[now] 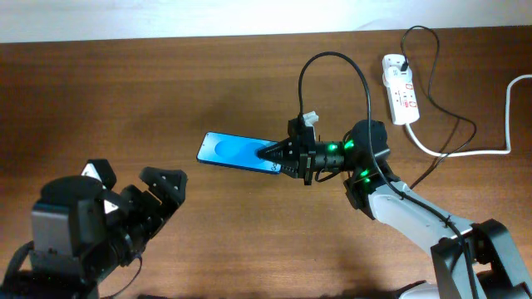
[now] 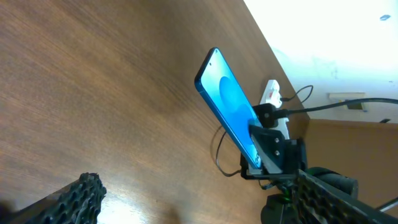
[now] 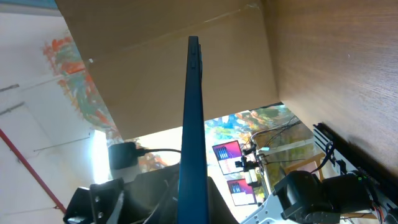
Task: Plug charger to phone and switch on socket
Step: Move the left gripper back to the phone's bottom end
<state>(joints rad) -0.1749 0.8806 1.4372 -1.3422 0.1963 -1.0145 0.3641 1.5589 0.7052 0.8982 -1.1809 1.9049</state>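
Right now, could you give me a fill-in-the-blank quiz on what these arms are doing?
The right end effector is shut on the ____. Its screen is coloured ____. The left end effector stands ____. The white socket lies nearer the ____ end effector.
Missing: phone; blue; open; right.

Overhead, frame centre: right-hand short end of the slim, black-edged smartphone (image 1: pixel 233 151) with a blue screen is covered by the clamped fingers of the right gripper (image 1: pixel 268 156). Text there is unreadable.
Plug tip of the thin black charger cable (image 1: pixel 332 56) is hidden behind that gripper; whether it is seated cannot be told.
Upper right: red switches on the white plastic power strip (image 1: pixel 400 88) are too small to read.
The thick white cord (image 1: pixel 465 153) is cut by the right edge.
Left wrist view, lower left: the left gripper (image 1: pixel 130 178) shows one ribbed finger (image 2: pixel 84 198), cropped.
Right wrist view: smartphone is edge-on, its screen unseen and its lower end blurred and off-frame.
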